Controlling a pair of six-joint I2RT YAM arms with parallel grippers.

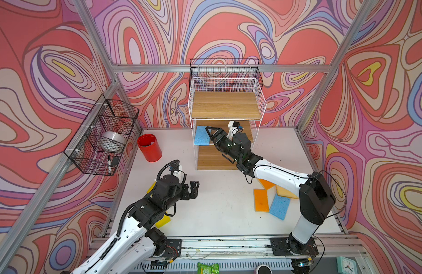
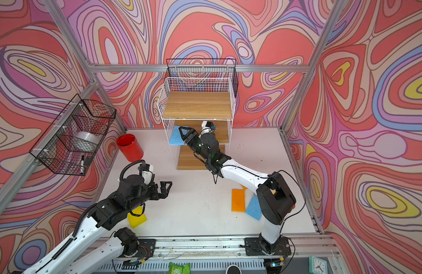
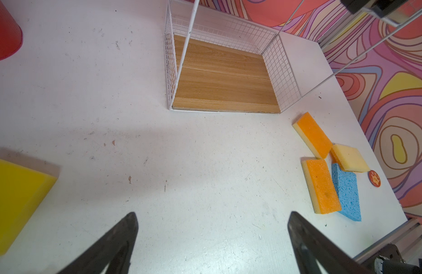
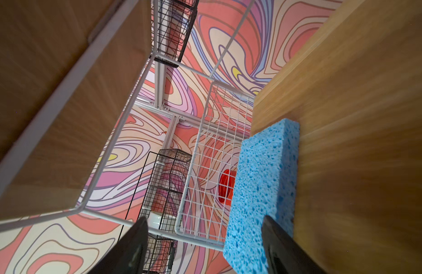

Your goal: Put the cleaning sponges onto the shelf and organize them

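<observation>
possibly the right gripper (image 1: 209,134), jaws spread close against the light blue sponge (image 1: 201,135) on the middle tier of the shelf (image 1: 226,104), snags and drags it off when retreating.

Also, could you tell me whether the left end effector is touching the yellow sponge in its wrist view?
Apart. The left wrist view shows the left end effector open over bare table, the yellow sponge lying clear of both fingers.

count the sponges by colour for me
orange sponges: 3, one pale side up
blue sponges: 2, one on the shelf
yellow sponges: 2, one mostly hidden
total: 7
</observation>
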